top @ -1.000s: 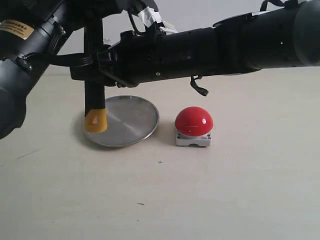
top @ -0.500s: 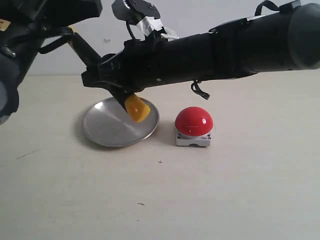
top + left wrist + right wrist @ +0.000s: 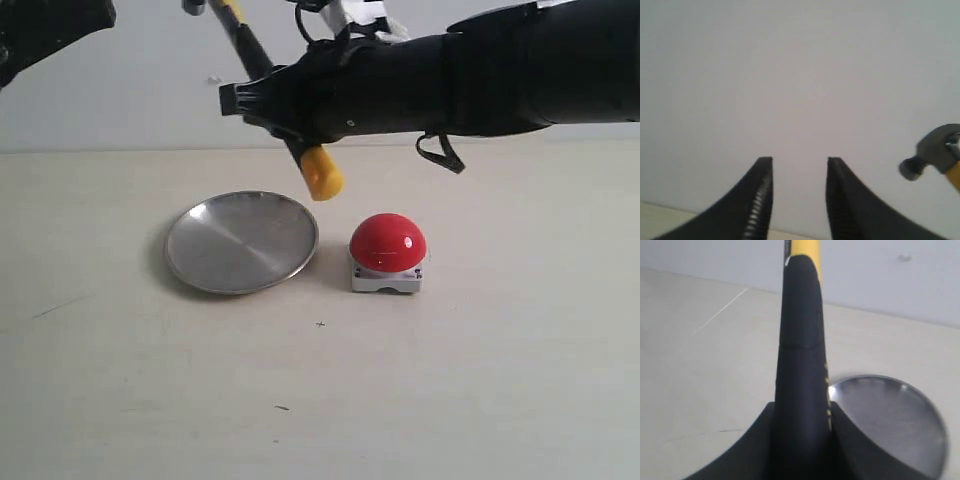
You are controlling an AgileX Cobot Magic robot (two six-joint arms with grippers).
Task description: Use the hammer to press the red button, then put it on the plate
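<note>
My right gripper [image 3: 285, 105] is shut on the black handle of the hammer [image 3: 322, 172], which hangs tilted in the air. Its yellow butt points down over the gap between the plate [image 3: 240, 242] and the red button [image 3: 388, 242], and its head runs out of the top of the exterior view. In the right wrist view the hammer [image 3: 800, 330] fills the right gripper [image 3: 802, 407], with the plate [image 3: 890, 425] below. My left gripper [image 3: 800, 160] is open and empty, facing the wall, with the hammer head [image 3: 935, 155] off to one side.
The left arm [image 3: 45, 25] is up at the top left corner of the exterior view. The right arm [image 3: 480, 80] reaches across from the right, high above the table. The beige tabletop [image 3: 320, 390] lies in front of the plate and the button.
The left arm has drawn away to the left, off the hammer. The right arm has shifted right with the hammer, whose butt swung from the plate's left side toward the button.
</note>
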